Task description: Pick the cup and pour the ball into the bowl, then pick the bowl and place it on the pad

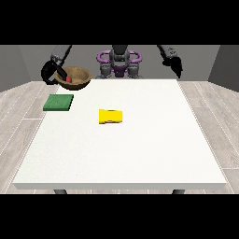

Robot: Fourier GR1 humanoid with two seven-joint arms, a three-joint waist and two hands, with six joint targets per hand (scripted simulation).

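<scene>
1. Bowl [74, 77], brown and wooden-looking, is up at the far left corner of the white desk [140, 149], seemingly raised a little off the surface and tilted toward the camera, so its inside shows.
2. A small red ball [69, 80] sits inside the bowl, so the pouring part of the task looks already done.
3. The yellow cup [111, 116] lies on its side near the middle of the desk, apart from everything else; I judge it has been set aside as finished with.
4. The green pad [59, 102] lies flat near the left edge, just in front of the bowl and slightly below it in the view. The bowl is not on it yet, so the step in hand appears to be carrying the bowl over to the pad.
5. The hand at the view's left [52, 73] is at the bowl's left rim, its dark fingers curled round the rim, holding the bowl.
6. The hand at the view's right [176, 65] hangs beyond the desk's far right corner, touching nothing; whether its fingers are straight or curled I cannot tell.
</scene>
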